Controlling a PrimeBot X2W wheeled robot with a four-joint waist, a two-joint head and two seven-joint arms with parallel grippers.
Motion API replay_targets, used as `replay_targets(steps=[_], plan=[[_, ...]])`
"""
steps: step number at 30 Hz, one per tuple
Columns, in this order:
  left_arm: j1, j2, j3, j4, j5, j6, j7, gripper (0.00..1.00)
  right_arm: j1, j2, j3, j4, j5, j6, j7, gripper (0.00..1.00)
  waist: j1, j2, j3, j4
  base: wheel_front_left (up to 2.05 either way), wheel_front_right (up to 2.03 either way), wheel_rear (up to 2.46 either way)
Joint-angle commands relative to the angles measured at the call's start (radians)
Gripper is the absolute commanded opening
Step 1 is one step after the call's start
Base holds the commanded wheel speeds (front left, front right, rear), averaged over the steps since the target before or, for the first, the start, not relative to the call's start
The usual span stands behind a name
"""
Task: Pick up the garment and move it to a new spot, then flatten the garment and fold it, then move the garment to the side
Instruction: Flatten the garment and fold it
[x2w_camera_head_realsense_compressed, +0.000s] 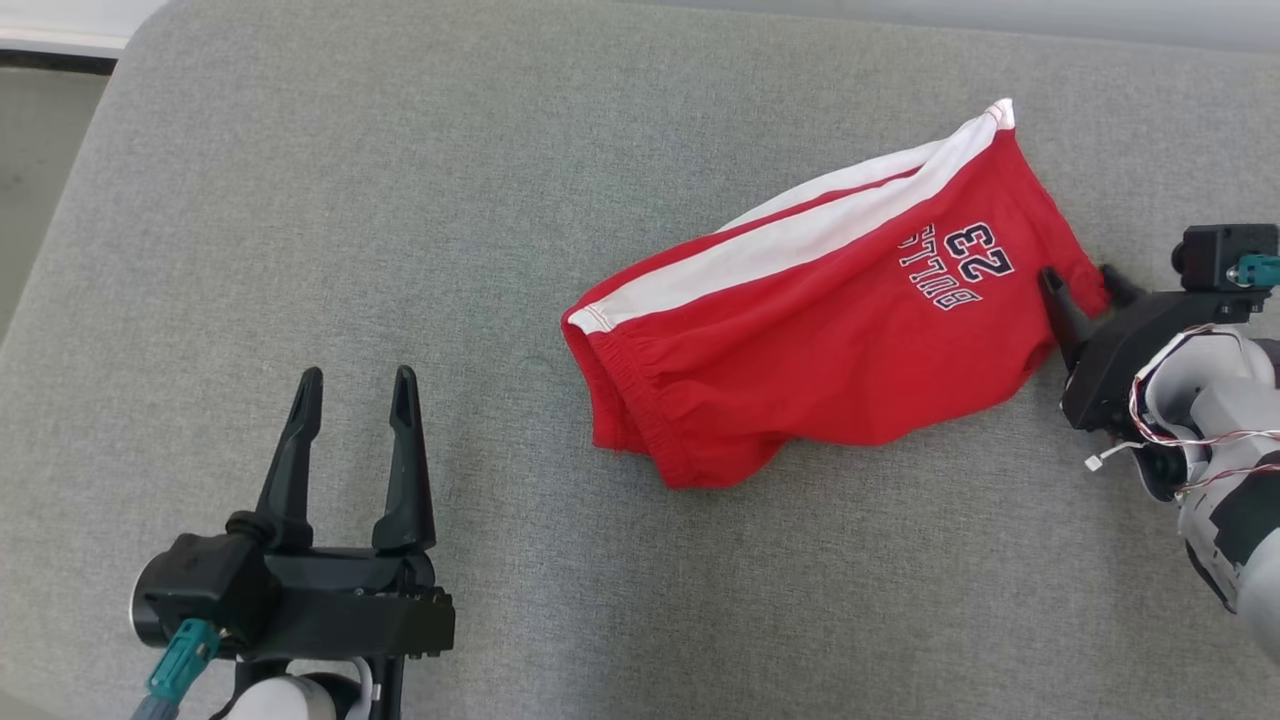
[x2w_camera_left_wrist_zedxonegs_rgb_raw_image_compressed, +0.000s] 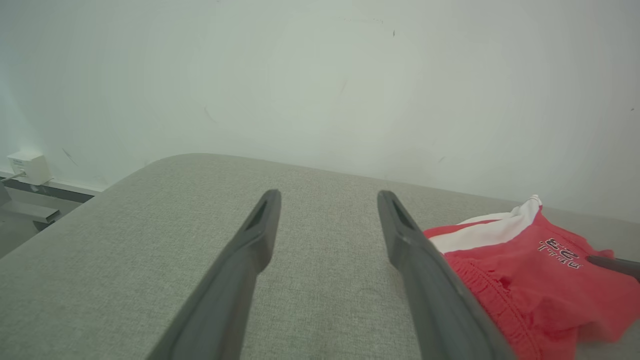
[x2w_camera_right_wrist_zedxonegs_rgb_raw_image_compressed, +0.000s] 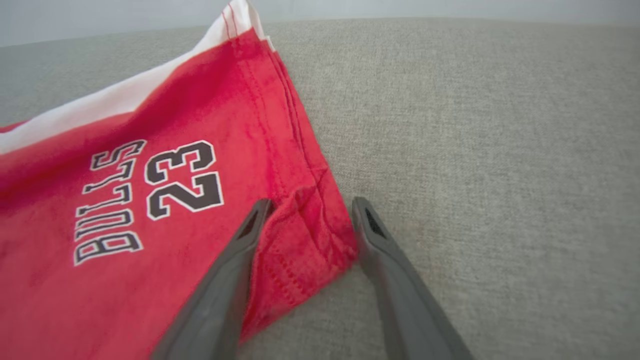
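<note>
The garment (x2w_camera_head_realsense_compressed: 800, 330) is a pair of red shorts with a white side stripe and a "BULLS 23" print, lying crumpled right of centre on the grey cushion. My right gripper (x2w_camera_head_realsense_compressed: 1082, 285) is at its right hem corner, open, one finger over the cloth and one beside it. In the right wrist view the hem corner of the garment (x2w_camera_right_wrist_zedxonegs_rgb_raw_image_compressed: 210, 100) lies between the spread fingers of the right gripper (x2w_camera_right_wrist_zedxonegs_rgb_raw_image_compressed: 312, 205). My left gripper (x2w_camera_head_realsense_compressed: 358, 378) hovers open and empty at the lower left, well away from the shorts. From the left wrist, the left gripper (x2w_camera_left_wrist_zedxonegs_rgb_raw_image_compressed: 329, 195) points past the garment (x2w_camera_left_wrist_zedxonegs_rgb_raw_image_compressed: 525, 280).
The grey fabric surface (x2w_camera_head_realsense_compressed: 300, 200) has a rounded corner at the far left, with floor (x2w_camera_head_realsense_compressed: 40, 150) beyond it. A pale wall (x2w_camera_left_wrist_zedxonegs_rgb_raw_image_compressed: 320, 75) rises behind the far edge, with a small white box (x2w_camera_left_wrist_zedxonegs_rgb_raw_image_compressed: 27, 167) low on it.
</note>
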Motion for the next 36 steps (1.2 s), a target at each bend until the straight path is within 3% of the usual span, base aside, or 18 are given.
replay_targets(steps=[1, 10, 23, 30, 36], plan=[[0.008, 0.001, 0.005, 0.005, 0.000, -0.003, 0.000, 1.00, 0.022, 0.008, 0.006, 0.003, 0.013, -0.003, 0.008, 0.00, 0.0001, 0.0000, -0.006, -0.006, 0.00, 0.00, 0.00], [0.038, 0.001, 0.043, 0.030, 0.025, -0.018, 0.000, 1.00, 0.087, 0.001, 0.005, -0.069, 0.073, -0.003, -0.058, 0.00, 0.0001, 0.0000, -0.078, -0.070, 0.00, 0.00, 0.00], [0.116, 0.002, 0.097, 0.055, 0.058, -0.046, 0.000, 1.00, 0.315, -0.107, -0.011, -0.214, 0.189, -0.003, -0.152, 0.00, 0.0001, 0.0000, -0.179, -0.191, 0.00, 0.00, 0.00], [0.142, 0.001, 0.108, 0.050, 0.075, -0.048, 0.000, 1.00, 0.373, -0.145, -0.038, -0.239, 0.209, -0.003, -0.170, 0.00, 0.0001, 0.0000, -0.194, -0.219, 0.00, 0.00, 0.00], [0.144, 0.001, 0.106, 0.057, 0.079, -0.048, 0.000, 1.00, 0.355, -0.125, -0.044, -0.260, 0.182, -0.003, -0.176, 0.00, 0.0001, 0.0000, -0.194, -0.223, 0.00, 0.00, 0.00]])
